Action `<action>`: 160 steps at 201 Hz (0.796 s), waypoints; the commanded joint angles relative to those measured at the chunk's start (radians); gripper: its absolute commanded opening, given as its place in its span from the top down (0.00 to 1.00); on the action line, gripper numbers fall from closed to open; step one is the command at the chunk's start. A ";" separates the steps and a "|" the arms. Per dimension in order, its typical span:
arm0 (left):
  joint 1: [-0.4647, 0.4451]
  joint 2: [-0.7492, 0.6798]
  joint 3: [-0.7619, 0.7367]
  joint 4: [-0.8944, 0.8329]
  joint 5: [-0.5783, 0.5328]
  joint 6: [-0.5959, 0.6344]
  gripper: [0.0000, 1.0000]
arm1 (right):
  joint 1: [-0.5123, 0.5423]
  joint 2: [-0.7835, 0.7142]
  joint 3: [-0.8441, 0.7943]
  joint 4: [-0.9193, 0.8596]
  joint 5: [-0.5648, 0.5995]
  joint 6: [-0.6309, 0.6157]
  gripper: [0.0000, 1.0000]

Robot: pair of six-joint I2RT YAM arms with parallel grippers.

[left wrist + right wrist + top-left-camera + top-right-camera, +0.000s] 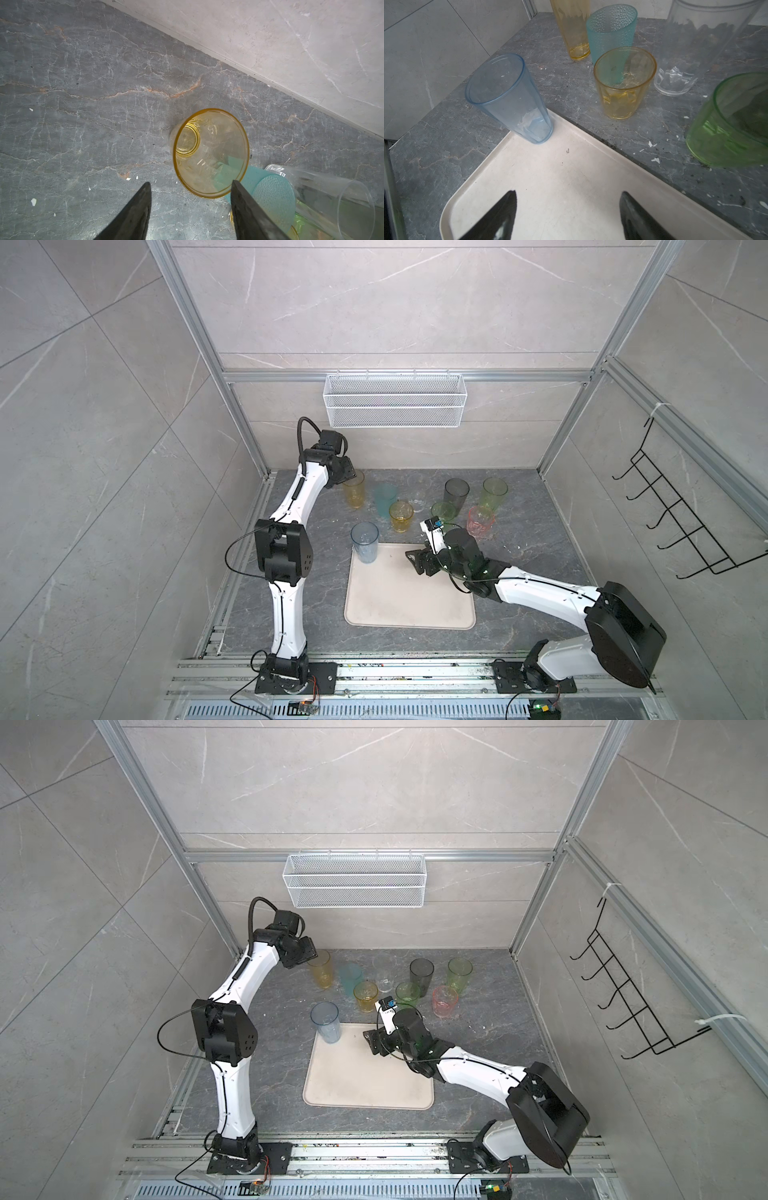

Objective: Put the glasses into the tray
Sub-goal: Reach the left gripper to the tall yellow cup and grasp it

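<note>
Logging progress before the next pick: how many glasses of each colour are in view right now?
Amber: 2 (tall amber glass, short amber glass)
Green: 2 (tall green glass, short green glass)
Blue: 1 (blue glass)
Teal: 1 (teal glass)
Grey: 1 (grey glass)
Pink: 1 (pink glass)
Clear: 1 (clear glass)
Total: 9

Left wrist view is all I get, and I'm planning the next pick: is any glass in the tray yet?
Observer: Yes, one. The blue tumbler stands upright in the far left corner of the tray.
Operator: What's the right pincer doing?
Observer: The right pincer is open and empty above the tray.
Operator: Is there a pink glass out there?
Observer: A pink tumbler stands on the table, right of the short green tumbler.
</note>
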 commanded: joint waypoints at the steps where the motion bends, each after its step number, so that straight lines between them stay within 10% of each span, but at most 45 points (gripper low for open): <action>1: 0.004 0.023 0.038 -0.010 -0.026 -0.008 0.38 | 0.009 0.007 0.030 -0.016 0.008 -0.009 0.21; 160: 0.010 0.125 0.092 -0.038 -0.005 0.007 0.73 | 0.011 0.044 0.055 -0.034 0.005 0.000 0.21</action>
